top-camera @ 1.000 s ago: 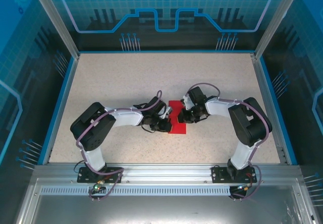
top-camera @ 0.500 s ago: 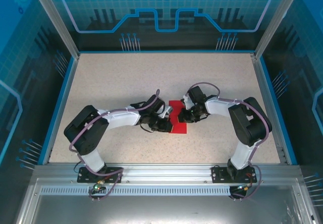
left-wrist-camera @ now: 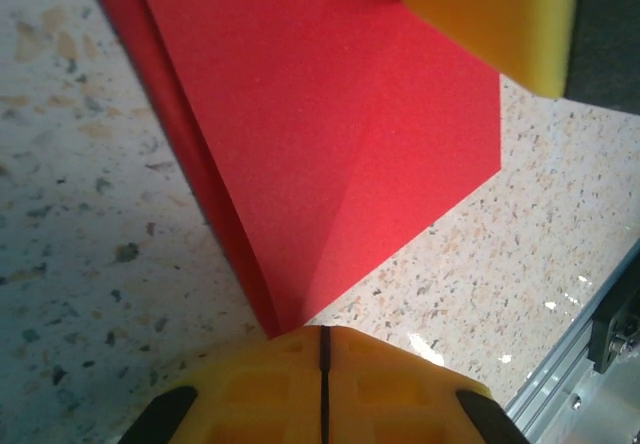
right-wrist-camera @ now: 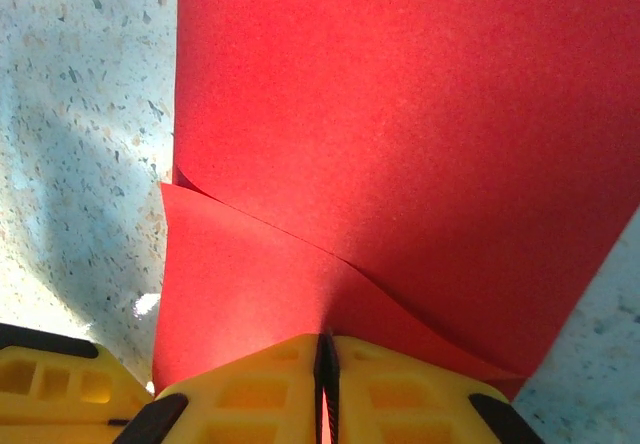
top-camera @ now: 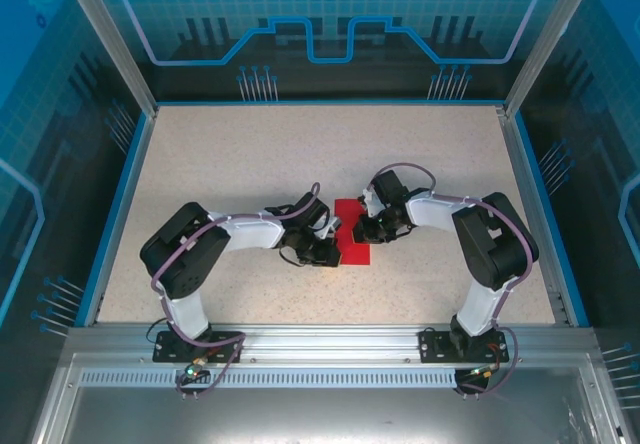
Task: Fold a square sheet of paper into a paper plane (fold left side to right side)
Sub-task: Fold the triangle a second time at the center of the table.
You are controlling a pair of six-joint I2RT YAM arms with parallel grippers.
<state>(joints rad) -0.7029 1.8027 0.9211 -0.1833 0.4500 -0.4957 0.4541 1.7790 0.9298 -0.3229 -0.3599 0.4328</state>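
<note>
The square sheet of paper [top-camera: 355, 252] lies mid-table as a narrow bright red rectangle, folded in layers. In the left wrist view its layered corner [left-wrist-camera: 330, 134] runs down to my left gripper [left-wrist-camera: 322, 339], whose yellow jaws are shut with a bare dark seam; the tips touch that corner. From above, the left gripper [top-camera: 332, 252] sits at the sheet's lower left edge. My right gripper [top-camera: 362, 232] is over the sheet's right side. Up close, the right gripper [right-wrist-camera: 326, 342] is shut on a raised ridge of the paper [right-wrist-camera: 400, 114], with red showing inside the seam.
The speckled beige table [top-camera: 250, 154] has a blue rim and dark walls at the left, right and back. An aluminium rail [top-camera: 320, 344] runs along the near edge by both arm bases. The right gripper's yellow finger [left-wrist-camera: 490, 14] shows at the top of the left wrist view.
The left arm's elbow swung out to the left and came back. Its gripper stayed at the sheet's left edge. The right gripper and the paper have not moved.
</note>
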